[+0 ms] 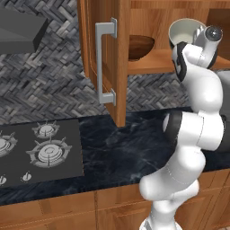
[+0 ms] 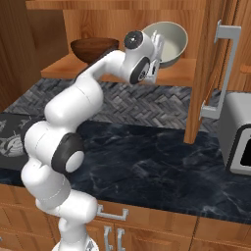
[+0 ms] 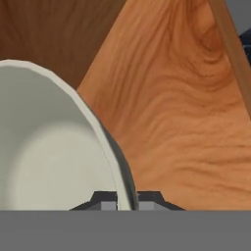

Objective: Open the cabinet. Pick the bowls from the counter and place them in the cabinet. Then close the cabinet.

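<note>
- Left base view: a herringbone-tiled wall backs the black marble counter (image 1: 126,143), with a dark grey gas hob (image 1: 38,150) set into it well down and to the left of my claw. Wooden drawers (image 1: 67,213) run under the counter edge.
- Same view: the cabinet (image 1: 148,45) hangs open on the wall; its left door (image 1: 105,58) stands swung outward, grey bar handle (image 1: 105,63) facing the camera, to the left of my claw.
- Same view: the dark wooden bowl (image 1: 140,46) sits on the cabinet shelf, to the left of my claw and apart from it. The cream bowl (image 1: 183,30) is tilted on edge at my wrist, above the shelf.
- Right base view: my claw (image 2: 158,49) reaches into the cabinet opening, pinching the near rim of the cream bowl (image 2: 169,41), whose hollow faces the camera. The wooden bowl (image 2: 94,49) rests on the shelf on the far side of my wrist. The right door (image 2: 211,73) stands open beyond the cream bowl, and a grey appliance (image 2: 236,132) stands on the counter below it.
- Hand view: my two finger tips (image 3: 107,200) are closed tight on the cream bowl's rim (image 3: 98,132), one on each side. Behind it is the cabinet's wooden inner surface (image 3: 181,108).
</note>
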